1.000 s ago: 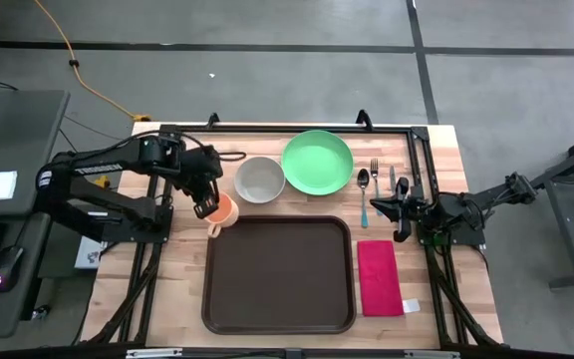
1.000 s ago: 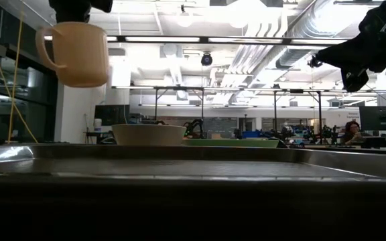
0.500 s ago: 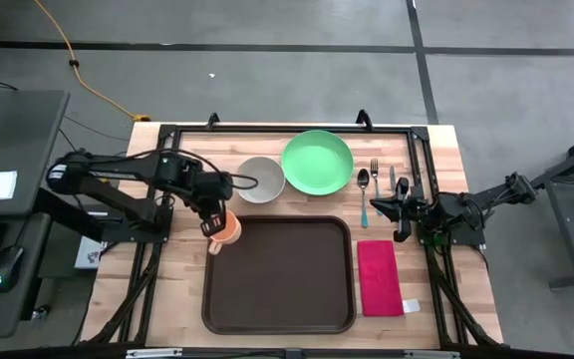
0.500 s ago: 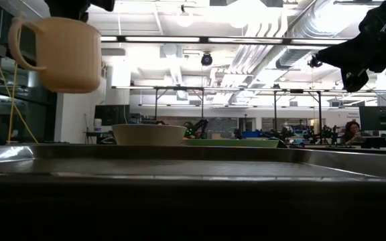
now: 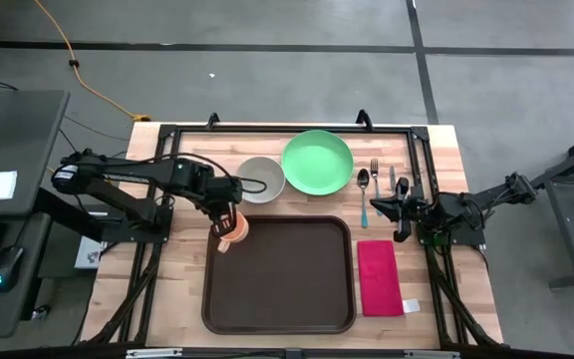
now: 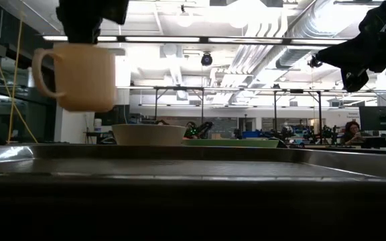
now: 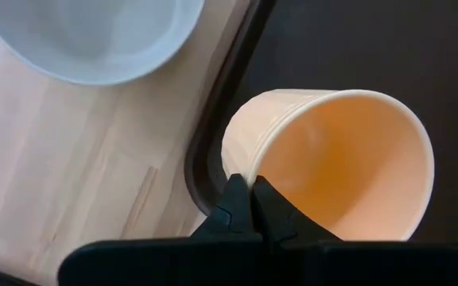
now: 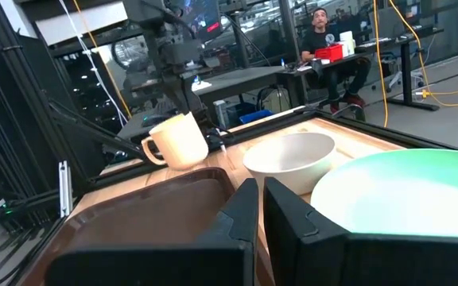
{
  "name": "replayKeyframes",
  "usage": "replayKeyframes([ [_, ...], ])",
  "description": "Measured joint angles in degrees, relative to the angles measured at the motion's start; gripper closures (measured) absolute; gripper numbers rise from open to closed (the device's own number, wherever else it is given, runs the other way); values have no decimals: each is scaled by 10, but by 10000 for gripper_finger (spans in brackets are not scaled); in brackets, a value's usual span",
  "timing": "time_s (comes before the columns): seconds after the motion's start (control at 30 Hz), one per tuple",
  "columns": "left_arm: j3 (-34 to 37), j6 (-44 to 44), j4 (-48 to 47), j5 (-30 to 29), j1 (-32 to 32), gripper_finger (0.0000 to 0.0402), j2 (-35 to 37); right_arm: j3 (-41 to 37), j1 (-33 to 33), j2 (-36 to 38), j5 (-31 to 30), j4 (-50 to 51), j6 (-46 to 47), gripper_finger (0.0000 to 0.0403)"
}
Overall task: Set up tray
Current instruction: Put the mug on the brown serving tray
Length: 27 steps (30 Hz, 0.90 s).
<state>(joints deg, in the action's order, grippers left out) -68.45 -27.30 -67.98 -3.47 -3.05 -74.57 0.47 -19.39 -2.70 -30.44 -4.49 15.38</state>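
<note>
A peach cup [image 5: 233, 230] with a handle hangs over the far-left corner of the dark brown tray [image 5: 287, 289]. My left gripper [image 5: 224, 215] is shut on the cup from above. In the low view the cup [image 6: 80, 77] floats well above the tray's rim [image 6: 193, 158], its handle [image 6: 40, 65] sticking out sideways. My right gripper [image 5: 399, 211] waits shut at the table's right side, beside the cutlery; its wrist view looks across the tray [image 8: 141, 214] at the cup [image 8: 177, 141]. My left gripper [image 7: 250, 195] pinches the cup's rim [image 7: 242, 163] at one spot, one finger outside the wall and one inside [image 7: 270, 208]. The fingers come from above, pointing down. The cup hangs below them, lifted clear of tray and table, roughly upright.
A white bowl [image 5: 260, 179] and a green plate [image 5: 317, 162] stand on the table beyond the tray. Spoon [image 5: 364, 191], fork [image 5: 375, 176] and knife [image 5: 392, 180] lie right of the plate. A red napkin [image 5: 379, 277] lies right of the tray. People sit in the room behind.
My left gripper has carried the cup toward the table's right and near side, from the bare wood beside the bowl to over the tray's far-left corner, and has come down somewhat. It has stayed shut on the rim. The right arm has kept still.
</note>
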Motion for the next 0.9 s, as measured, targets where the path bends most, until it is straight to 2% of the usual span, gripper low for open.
replayKeyframes([
  [0.33,75,-16,39,16,0,390,2,0,0,0,0,0,0,402],
  [0.9,134,-16,102,31,0,390,5,0,0,0,9,0,-4,402],
])
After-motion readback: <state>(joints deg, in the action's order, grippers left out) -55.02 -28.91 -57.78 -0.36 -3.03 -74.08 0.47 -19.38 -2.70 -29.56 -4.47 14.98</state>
